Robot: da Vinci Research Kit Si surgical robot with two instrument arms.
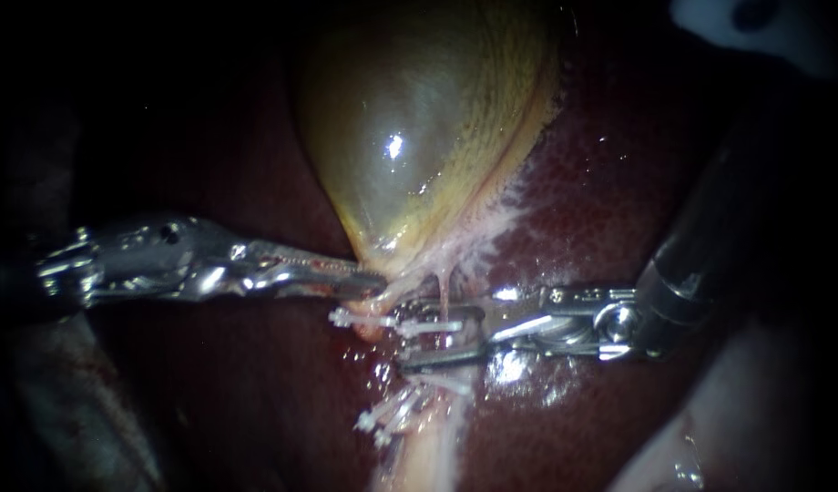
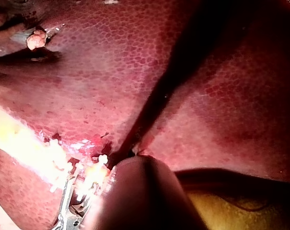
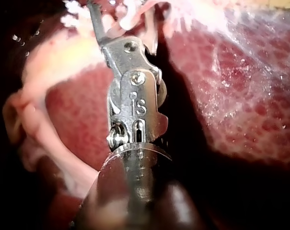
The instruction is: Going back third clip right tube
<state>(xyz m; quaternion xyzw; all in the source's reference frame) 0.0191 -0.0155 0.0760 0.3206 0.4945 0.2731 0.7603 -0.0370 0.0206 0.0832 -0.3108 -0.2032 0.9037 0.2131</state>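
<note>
Right instrument (image 1: 414, 338): end effector released, jaws parted at the clipped tube (image 1: 444, 293) below the gallbladder (image 1: 419, 137). Clips (image 1: 425, 323): white, across the tube. Left instrument (image 1: 375, 284): end effector clenched on the gallbladder's neck. Liver (image 1: 601, 182) underneath.

Dark edges, bright glare on gallbladder (image 1: 396, 146)

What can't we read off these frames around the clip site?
- Clip count: endoscope view; the clips are tiny, overlap, and the right instrument covers some.
- Left wrist view: the left instrument shows only as a blurred shaft; it and glare hide the clip site.
- Right wrist view: clips ahead of the right instrument are washed out and cut off by the edge.
- Endoscope view: pale object in the corner, cut off, unidentifiable.
</note>
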